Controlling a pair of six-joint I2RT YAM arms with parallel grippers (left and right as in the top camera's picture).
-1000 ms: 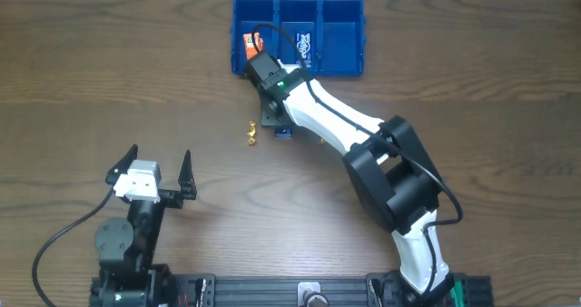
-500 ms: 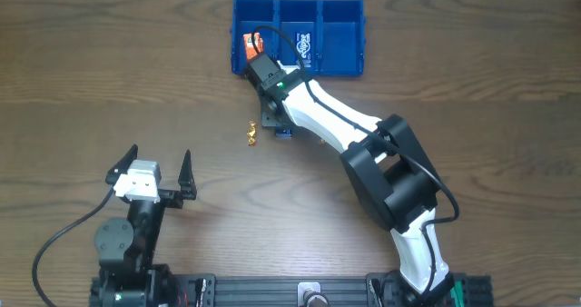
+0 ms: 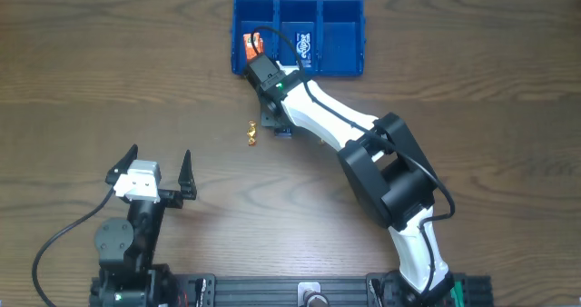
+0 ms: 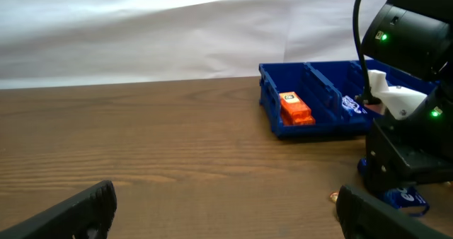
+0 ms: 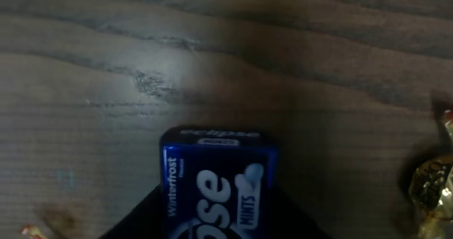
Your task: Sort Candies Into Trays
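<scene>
Blue plastic, the tray (image 3: pixel 298 71) sits at the far side of the wooden bench (image 3: pixel 91 71). An orange candy (image 3: pixel 251 44) lies in its left compartment and a blue-and-white packet (image 3: pixel 302 45) in the middle one. Just in front of the tray, the right tool (image 5: pixel 218 212) is down on a dark blue mint box (image 5: pixel 218 175), closed against both its sides. A gold-wrapped candy (image 3: pixel 251 133) lies just beside the box. The left tool (image 3: pixel 156 166) stands wide open, holding nothing, well apart near its base.
</scene>
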